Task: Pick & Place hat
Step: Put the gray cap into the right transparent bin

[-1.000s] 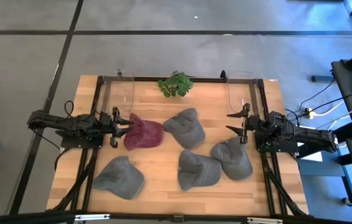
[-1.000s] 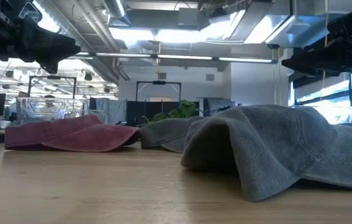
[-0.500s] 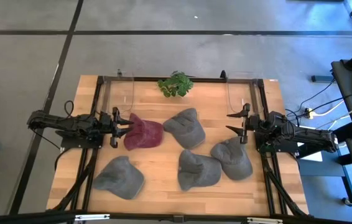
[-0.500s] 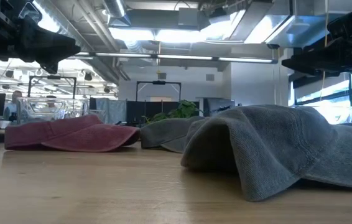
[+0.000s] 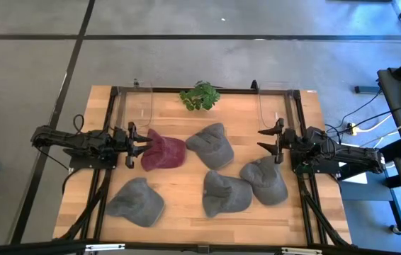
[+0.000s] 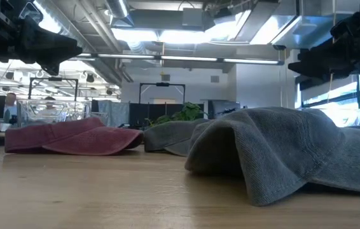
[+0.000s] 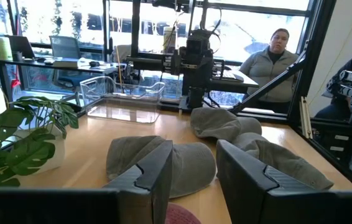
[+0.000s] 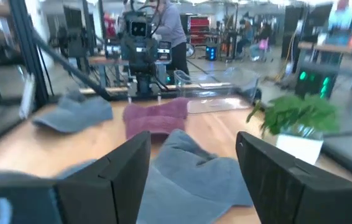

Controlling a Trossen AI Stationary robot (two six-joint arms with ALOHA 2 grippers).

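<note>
A maroon hat (image 5: 164, 151) lies crown-up on the wooden table, left of centre; it also shows as the maroon hat (image 6: 72, 137) in the low view. Several grey hats lie around it: one at the middle (image 5: 211, 145), one by the right side (image 5: 264, 179), one at the near middle (image 5: 225, 193), one at the near left (image 5: 137, 202). My left gripper (image 5: 138, 144) hovers open just left of the maroon hat's edge (image 7: 179, 214). My right gripper (image 5: 261, 139) hovers open at the table's right, above the table, facing the hats (image 8: 157, 117).
A potted plant (image 5: 200, 95) stands at the far edge's middle. Clear plastic bins sit at the far left (image 5: 140, 103) and far right (image 5: 271, 106). A dark frame (image 5: 200, 89) rims the table. People show in the room beyond the table.
My right gripper has turned slightly in place and still hangs open above the table. The hats and my left gripper have kept still.
</note>
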